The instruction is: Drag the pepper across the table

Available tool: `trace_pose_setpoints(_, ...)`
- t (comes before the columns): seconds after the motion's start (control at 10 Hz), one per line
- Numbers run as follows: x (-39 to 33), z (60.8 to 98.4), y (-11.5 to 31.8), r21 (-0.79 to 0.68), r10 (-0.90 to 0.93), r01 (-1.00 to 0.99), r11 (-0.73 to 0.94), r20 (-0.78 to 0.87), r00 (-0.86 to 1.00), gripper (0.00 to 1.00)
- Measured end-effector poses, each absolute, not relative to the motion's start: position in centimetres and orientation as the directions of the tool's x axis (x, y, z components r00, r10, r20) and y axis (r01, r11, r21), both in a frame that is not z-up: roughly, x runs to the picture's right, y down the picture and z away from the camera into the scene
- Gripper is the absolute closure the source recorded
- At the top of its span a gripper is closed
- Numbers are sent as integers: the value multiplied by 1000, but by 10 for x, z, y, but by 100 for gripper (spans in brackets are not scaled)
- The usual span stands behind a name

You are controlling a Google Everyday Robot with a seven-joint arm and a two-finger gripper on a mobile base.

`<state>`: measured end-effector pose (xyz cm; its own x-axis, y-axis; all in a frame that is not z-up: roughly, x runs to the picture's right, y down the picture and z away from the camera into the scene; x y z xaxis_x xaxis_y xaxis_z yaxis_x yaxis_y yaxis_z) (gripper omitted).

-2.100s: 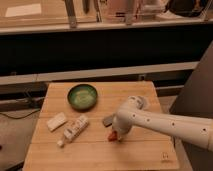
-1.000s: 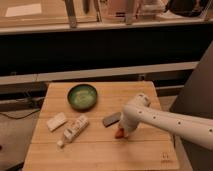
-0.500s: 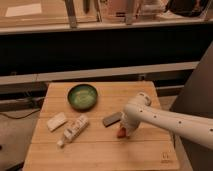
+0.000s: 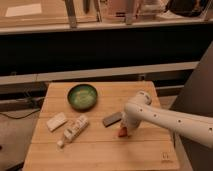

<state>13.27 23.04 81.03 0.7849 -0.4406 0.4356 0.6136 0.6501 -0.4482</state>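
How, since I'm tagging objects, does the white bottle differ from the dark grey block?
Colour: the white bottle is pale, the dark grey block dark. Shape: the bottle is rounded and narrows to a cap; the block is a flat slab. Place: the bottle lies left of the block, which sits beside the gripper, down over the pepper. Both lie on the table at a similar slant.
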Motion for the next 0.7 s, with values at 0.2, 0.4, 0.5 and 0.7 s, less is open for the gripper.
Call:
trace_pose_setpoints(0.2, 149, 810, 230, -452, -448, 619, 642, 434, 782, 98)
trace_pose_setpoints(0.4, 148, 812, 229, -449, -461, 632, 632, 437, 772, 98)
trace_pose_setpoints(0.5, 145, 813, 228, -446, -467, 639, 627, 441, 767, 98)
trace_pose_setpoints(0.7, 152, 813, 227, -450, -465, 635, 628, 438, 769, 98)
